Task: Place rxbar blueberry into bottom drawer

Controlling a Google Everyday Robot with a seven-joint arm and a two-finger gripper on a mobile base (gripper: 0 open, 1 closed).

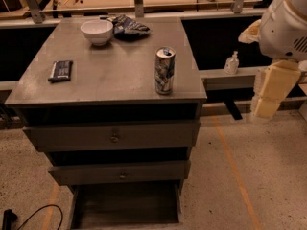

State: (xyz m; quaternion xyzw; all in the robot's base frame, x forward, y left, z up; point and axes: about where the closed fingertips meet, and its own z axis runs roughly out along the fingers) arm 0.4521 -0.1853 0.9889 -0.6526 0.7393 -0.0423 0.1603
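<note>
The rxbar blueberry (61, 71) lies flat near the left edge of the counter (115, 66), a dark wrapper with pale lettering, its long axis running near to far with the far end tipped slightly right. Further right stands a printed can (165, 71); below, the bottom drawer (124, 207) is open. The hand (267, 102) hangs far right, clear of the counter, its fingers apart.

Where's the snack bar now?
In the camera view, the rxbar blueberry lies near the left edge of the cabinet top, left of the can; the claw hangs far right.
</note>
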